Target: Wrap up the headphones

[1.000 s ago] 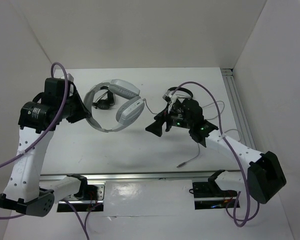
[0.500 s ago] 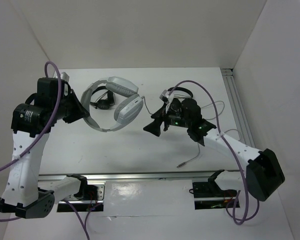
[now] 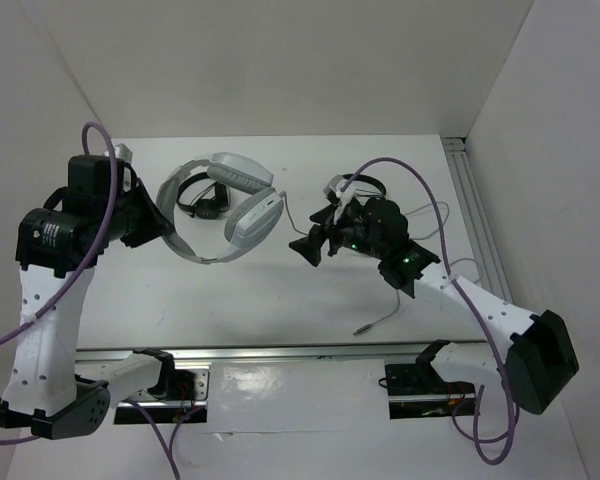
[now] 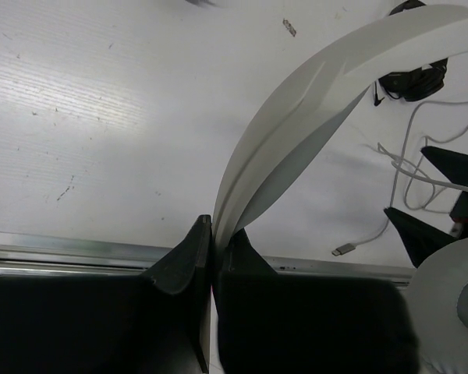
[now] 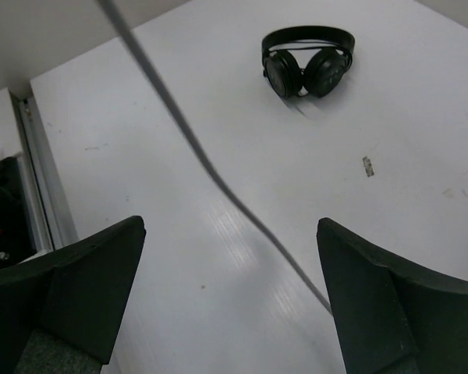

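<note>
Left end effector (image 4: 210, 234): two black wedge-shaped fingers pinched narrow on the headband of the headphones (image 3: 257, 216); the band, a wide smooth strip of matt light-grey plastic, springs from between the fingertips and arches away to the right; the oval padded earcups hang to the right of this end effector, between it and the right end effector (image 3: 308, 246). Right end effector: black fingers spread wide, gripping nothing; in its wrist view the thin grey cable (image 5: 210, 171) runs slantwise across the gap, blurred; its metal plug (image 3: 360, 329) lies on the bench (image 3: 280, 290) just nearer the arm bases. Bench: white, matt, faintly ribbed, lightly scuffed. Small black headphones (image 5: 308, 58), round cups, thin band, lie flat ahead of the right end effector.
</note>
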